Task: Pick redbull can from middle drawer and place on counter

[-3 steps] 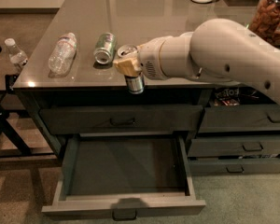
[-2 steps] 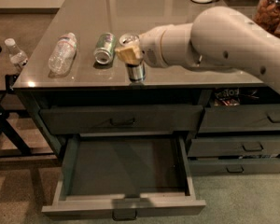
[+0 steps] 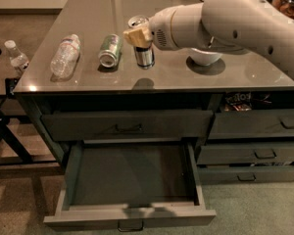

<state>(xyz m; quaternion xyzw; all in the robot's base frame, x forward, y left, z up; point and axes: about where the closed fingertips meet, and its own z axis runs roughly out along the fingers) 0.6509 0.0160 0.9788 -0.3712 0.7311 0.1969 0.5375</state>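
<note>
The redbull can (image 3: pixel 144 54) stands upright, slim with a silver top, over the front middle of the counter (image 3: pixel 161 4). My gripper (image 3: pixel 137 35) is shut on its upper part, with the tan fingers (image 3: pixel 135 36) wrapped round it from the right. I cannot tell whether the can's base touches the counter. The middle drawer (image 3: pixel 132 180) is pulled wide open below, and its dark interior is bare. Its small bar handle (image 3: pixel 130 225) shows at the front edge.
A green can (image 3: pixel 110 50) lies on its side just left of the redbull can, and a clear plastic bottle (image 3: pixel 66 55) lies further left. A white bowl (image 3: pixel 206 58) sits under my arm. A small bottle (image 3: pixel 15 57) stands beside the cabinet at the left. Closed drawers (image 3: pixel 250 153) are at the right.
My arm has carried the redbull can up and back from the counter's front edge to a spot over the counter beside the green can. The drawer stays open.
</note>
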